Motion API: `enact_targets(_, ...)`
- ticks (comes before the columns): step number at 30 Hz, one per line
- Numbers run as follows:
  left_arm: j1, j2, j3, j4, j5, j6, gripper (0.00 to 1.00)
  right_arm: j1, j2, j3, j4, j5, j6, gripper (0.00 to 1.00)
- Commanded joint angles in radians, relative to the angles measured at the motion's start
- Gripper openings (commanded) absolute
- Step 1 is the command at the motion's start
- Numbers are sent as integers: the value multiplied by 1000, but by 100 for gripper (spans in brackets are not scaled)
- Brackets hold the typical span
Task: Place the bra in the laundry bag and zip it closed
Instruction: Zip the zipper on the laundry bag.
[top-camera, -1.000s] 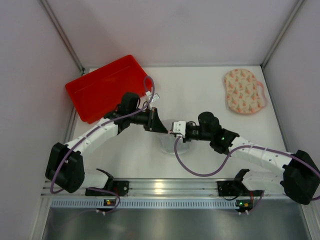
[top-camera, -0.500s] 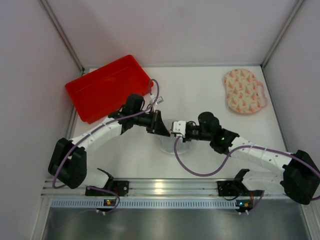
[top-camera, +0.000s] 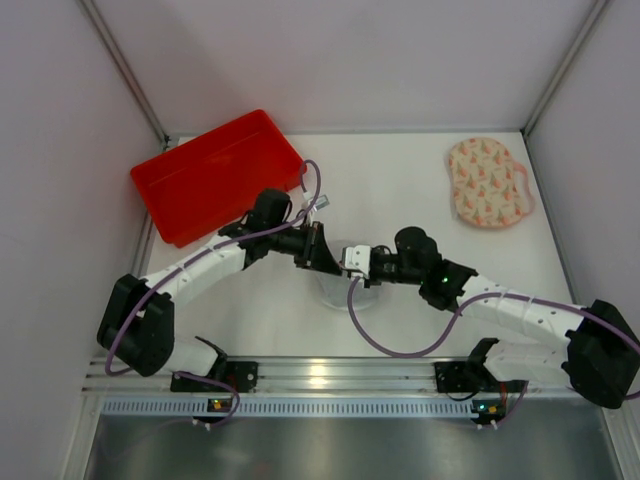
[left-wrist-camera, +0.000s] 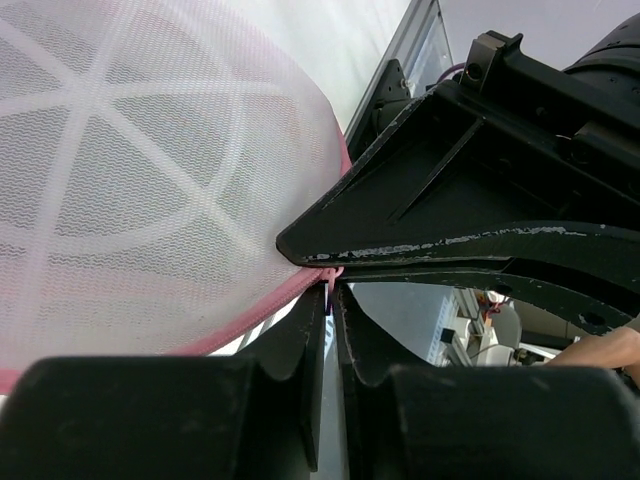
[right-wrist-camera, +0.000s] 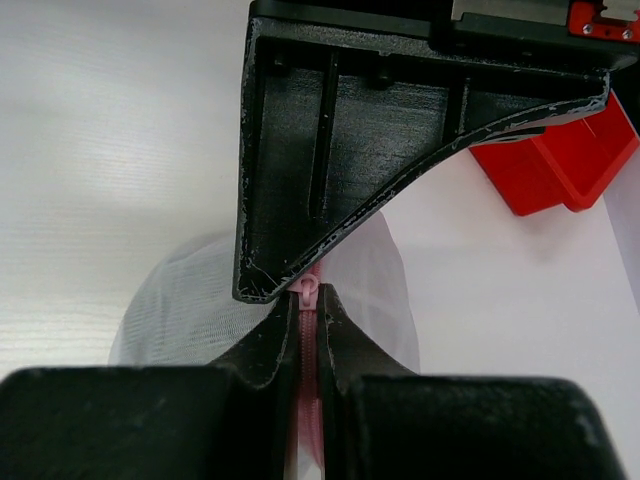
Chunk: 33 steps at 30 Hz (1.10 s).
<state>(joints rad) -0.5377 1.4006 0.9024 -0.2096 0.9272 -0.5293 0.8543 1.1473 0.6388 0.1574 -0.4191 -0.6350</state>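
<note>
One round, see-through white mesh laundry bag (left-wrist-camera: 150, 180) edged with pink zip (right-wrist-camera: 304, 380).

The laundry bag (top-camera: 332, 291) is held up in the middle of the desk (top-camera: 400, 190), with the left gripper (left-wrist-camera: 330, 287) and the right gripper (right-wrist-camera: 306, 300) meeting at its far edge. A tray (top-camera: 215, 175) is sitting far left and a fabric piece (top-camera: 488, 183) far right, both well apart from it.

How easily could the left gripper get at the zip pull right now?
Probably yes. The zip pull sits right at the left gripper's fingertips, on the laundry bag's pink edge. The right gripper is clamped on the zip right beside it, so room is tight, but nothing covers it.
</note>
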Motion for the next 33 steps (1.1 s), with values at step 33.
enact_targets(33,122,-54,0,-74,-8,111,0,-21,-123,-42,-73,60,-61,33)
